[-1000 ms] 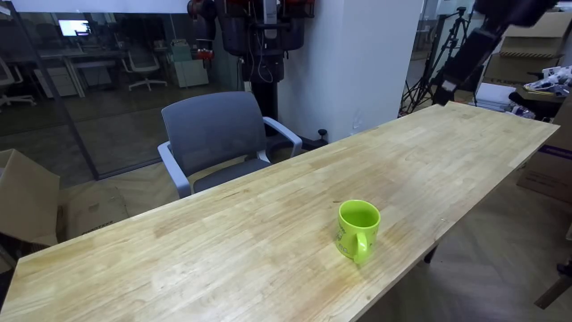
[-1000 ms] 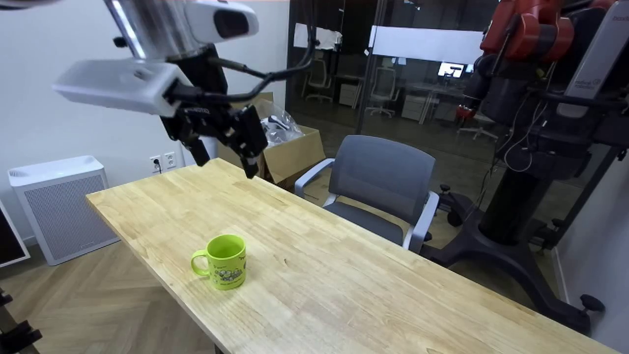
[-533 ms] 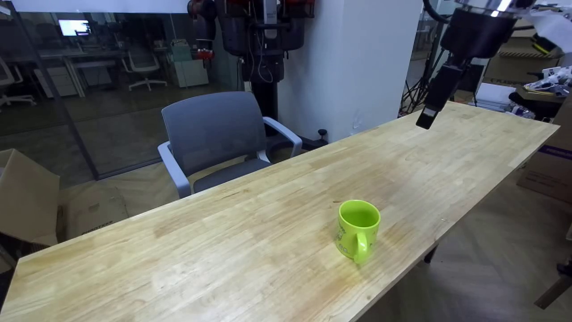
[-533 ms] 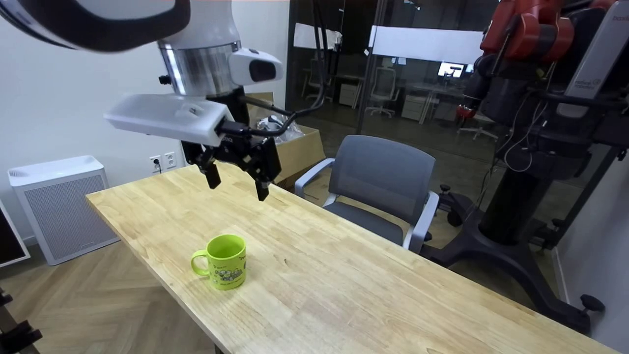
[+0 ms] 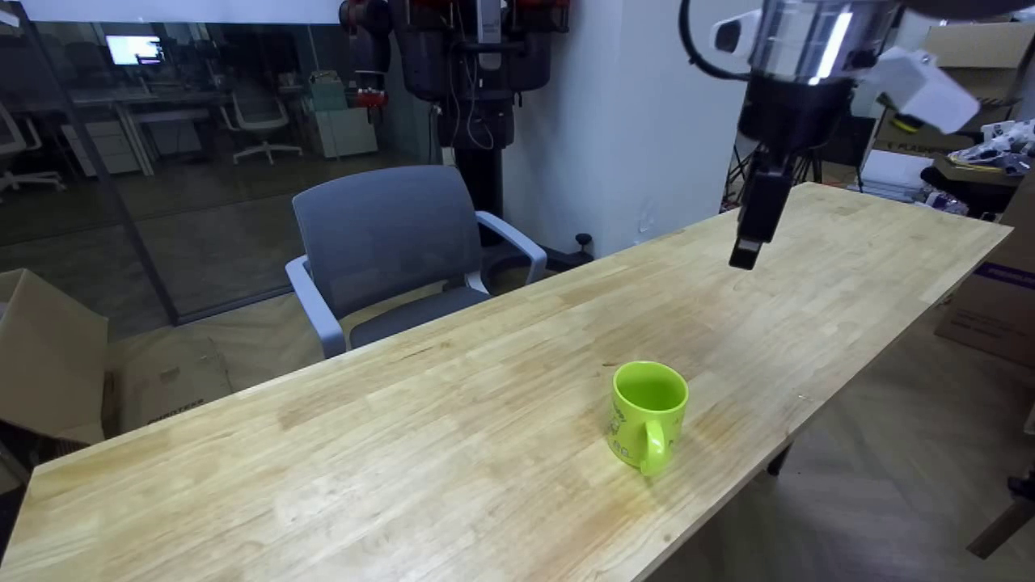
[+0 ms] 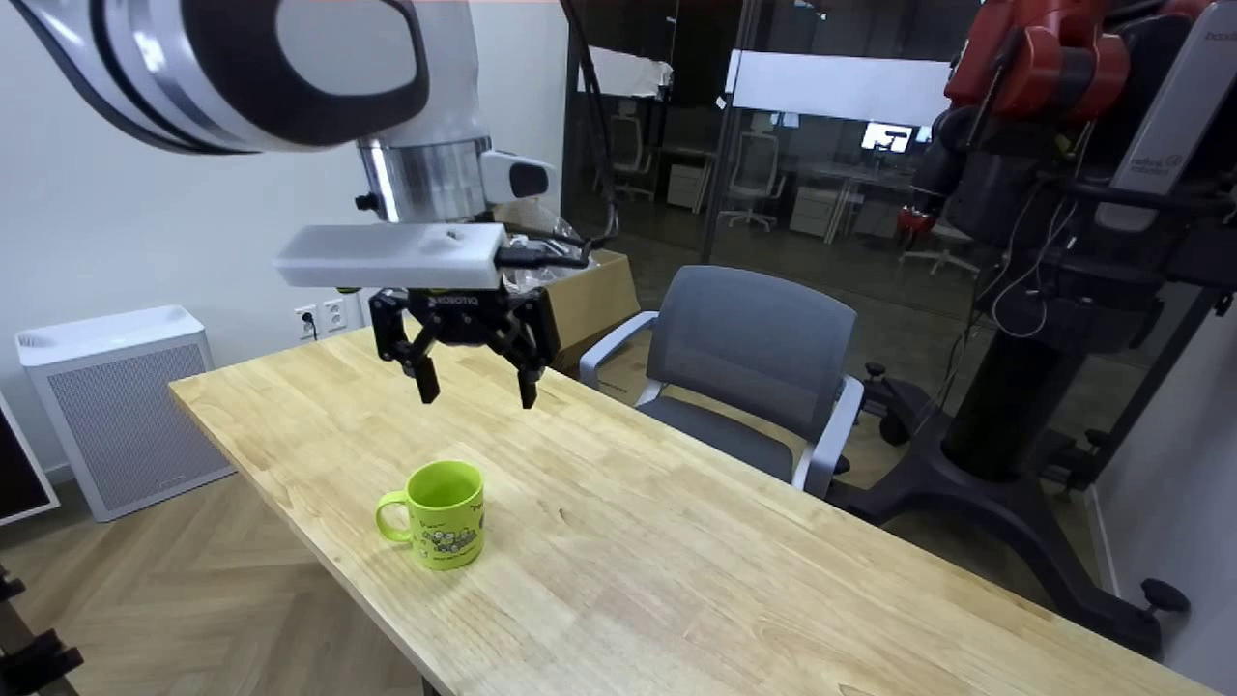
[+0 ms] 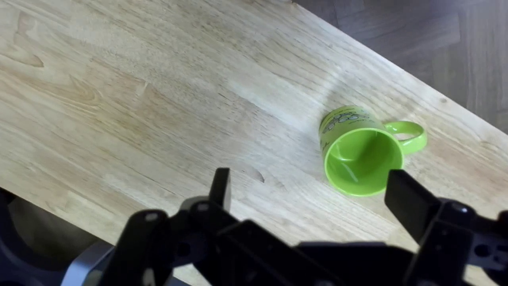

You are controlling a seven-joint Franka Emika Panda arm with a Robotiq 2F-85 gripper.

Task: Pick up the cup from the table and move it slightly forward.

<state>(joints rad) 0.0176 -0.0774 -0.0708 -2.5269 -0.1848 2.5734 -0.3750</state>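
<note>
The lime-green cup (image 5: 627, 424) stands upright on the pale wood table (image 5: 388, 453), close to one long edge. In an exterior view the cup (image 6: 446, 532) has its handle on the left, toward that edge of the table (image 6: 696, 580). My gripper (image 6: 478, 398) is open and empty, pointing down above the table and apart from the cup. In another exterior view the gripper (image 5: 744, 257) appears edge-on, up and right of the cup. In the wrist view the cup (image 7: 363, 163) lies ahead of the gripper (image 7: 308, 176), right of centre, its rim partly behind the right finger (image 7: 408, 202).
A grey office chair (image 5: 388, 242) stands at the table's far long side; it also shows in an exterior view (image 6: 754, 338). A red and black robot (image 6: 1024, 174) stands behind. An open cardboard box (image 6: 599, 300) and a white air purifier (image 6: 126, 406) stand past the table's end.
The arm has come down and closer to the cup, and the gripper has turned more upright. It has stayed open. The cup has not moved.
</note>
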